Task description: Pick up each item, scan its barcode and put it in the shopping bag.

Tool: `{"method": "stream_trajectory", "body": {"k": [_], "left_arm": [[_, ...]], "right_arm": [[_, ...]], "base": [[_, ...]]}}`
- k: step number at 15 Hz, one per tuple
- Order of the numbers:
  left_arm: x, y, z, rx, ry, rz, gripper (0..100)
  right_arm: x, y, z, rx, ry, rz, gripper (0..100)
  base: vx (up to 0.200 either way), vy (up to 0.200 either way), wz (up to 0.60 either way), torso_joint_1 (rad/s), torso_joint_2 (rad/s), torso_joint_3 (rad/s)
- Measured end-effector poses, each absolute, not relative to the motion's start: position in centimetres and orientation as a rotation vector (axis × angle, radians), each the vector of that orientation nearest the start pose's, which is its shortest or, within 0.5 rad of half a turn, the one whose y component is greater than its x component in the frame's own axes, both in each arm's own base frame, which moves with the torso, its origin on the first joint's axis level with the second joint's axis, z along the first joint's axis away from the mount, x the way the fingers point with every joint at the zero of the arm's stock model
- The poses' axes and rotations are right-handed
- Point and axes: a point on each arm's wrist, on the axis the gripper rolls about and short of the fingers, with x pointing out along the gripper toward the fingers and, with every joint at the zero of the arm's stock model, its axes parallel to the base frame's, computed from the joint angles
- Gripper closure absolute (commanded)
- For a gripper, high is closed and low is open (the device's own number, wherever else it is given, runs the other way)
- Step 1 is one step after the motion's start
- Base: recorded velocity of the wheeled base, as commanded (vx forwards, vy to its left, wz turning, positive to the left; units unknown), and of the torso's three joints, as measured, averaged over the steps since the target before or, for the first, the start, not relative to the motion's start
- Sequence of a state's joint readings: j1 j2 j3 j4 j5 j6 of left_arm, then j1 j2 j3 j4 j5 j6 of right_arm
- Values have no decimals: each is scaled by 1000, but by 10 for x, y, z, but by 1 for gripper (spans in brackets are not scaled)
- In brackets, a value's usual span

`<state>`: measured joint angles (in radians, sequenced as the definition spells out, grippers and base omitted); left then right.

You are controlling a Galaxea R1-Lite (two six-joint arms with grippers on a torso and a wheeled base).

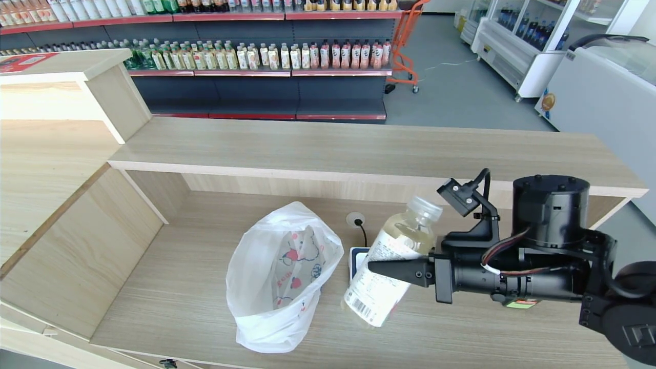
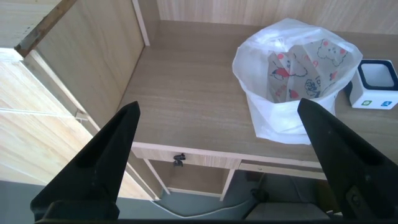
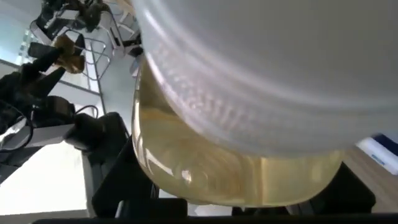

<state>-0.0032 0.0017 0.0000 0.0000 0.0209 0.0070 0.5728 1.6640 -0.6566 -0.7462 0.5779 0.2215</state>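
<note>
Currently the right gripper (image 1: 394, 265) is clamping a bottle (image 1: 382, 287) of pale yellow liquid, its fingers closed on the bottle's middle. It is holding the bottle tilted just right of the bag (image 1: 246, 287), with the cap pointing up and away from the bag and the barcoded base end hanging low beside the bag's wall. The bottle is hiding most of the scanner (image 1: 357, 254), which is sitting on the counter (image 1: 179, 287) just right of the bag; its dark window is facing up. A black cable (image 1: 364, 237) is running from the scanner to a round socket (image 1: 355, 219) behind and right of the bag. The bag is standing open, empty, with a cartoon print on it. The left gripper (image 2: 219, 106) is hanging well apart from the bag, on its near side by the counter's front edge, fingers spread wide and gripping nothing. Below that edge a drawer (image 2: 186, 163) is showing. Drink shelves (image 1: 256, 56) are standing far behind the bag.
</note>
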Motion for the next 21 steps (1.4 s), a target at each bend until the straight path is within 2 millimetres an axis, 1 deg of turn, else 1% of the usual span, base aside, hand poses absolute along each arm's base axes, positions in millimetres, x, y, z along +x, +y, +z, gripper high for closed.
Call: {"method": "stream_trajectory", "body": {"k": [2,4,7,8,10,12,16,20,21], "left_arm": [[-23,1,76,7,2,18,0],[-23,1,76,7,2,18,0],[-23,1,76,7,2,18,0],[-23,1,76,7,2,18,0],[-23,1,76,7,2,19,0],[-23,1,76,10,2,18,0],[-23,1,76,8,2,18,0],[-23,1,76,8,2,18,0],[-23,1,76,10,2,18,0]], "right_arm": [[241,149,164,10,287,922,100],[248,129,165,-158,204,839,100],[247,99,161,-428,123,753,100],[245,92,159,-511,110,720,100],[244,84,160,-637,84,657,100],[242,81,163,-678,75,615,100],[231,77,166,-683,70,591,100],[217,73,164,-663,74,605,100],[214,72,163,-620,88,612,100]], "base": [[0,0,0,0,0,0],[0,0,0,0,0,0],[0,0,0,0,0,0],[0,0,0,0,0,0],[0,0,0,0,0,0],[0,0,0,0,0,0],[0,0,0,0,0,0],[-200,0,0,12,7,1],[0,0,0,0,0,0]]}}
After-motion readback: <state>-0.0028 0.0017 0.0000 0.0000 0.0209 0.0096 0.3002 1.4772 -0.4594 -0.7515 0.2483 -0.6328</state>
